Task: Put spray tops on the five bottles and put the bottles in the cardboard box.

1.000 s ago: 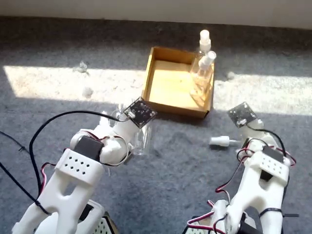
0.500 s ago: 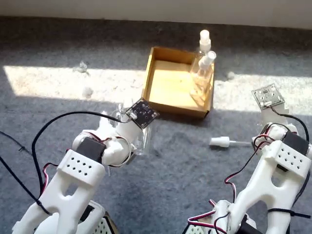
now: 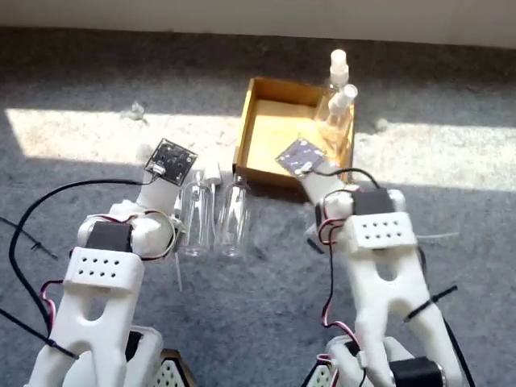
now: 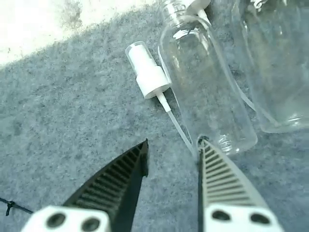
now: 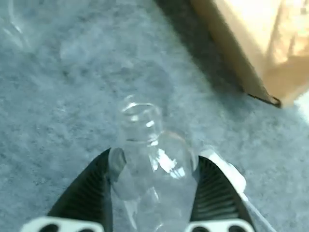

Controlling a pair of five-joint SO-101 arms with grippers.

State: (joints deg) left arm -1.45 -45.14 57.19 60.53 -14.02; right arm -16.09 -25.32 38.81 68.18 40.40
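Observation:
The cardboard box point(image 3: 284, 178) lies open at the back centre, with two topped bottles point(image 3: 336, 121) at its right wall. Two clear uncapped bottles point(image 3: 196, 216) point(image 3: 235, 218) lie side by side on the grey carpet in front of the box's left corner. My left gripper point(image 4: 173, 145) is open just short of the nearer bottle point(image 4: 207, 87), and a loose white spray top point(image 4: 146, 73) with its thin tube lies beside that bottle. My right gripper point(image 5: 154, 157) is shut on a third uncapped bottle point(image 5: 143, 123), neck pointing away, near the box's corner point(image 5: 241, 58).
Small white bits point(image 3: 144, 151) lie on the sunlit carpet left of the box, and another point(image 3: 381, 124) to its right. A thin white tube point(image 3: 442, 236) sticks out from behind the right arm. A black cable point(image 3: 24, 234) trails at the left.
The right arm has swung from the far right to the centre, in front of the box. The left arm has swung left, uncovering the two bottles on the carpet.

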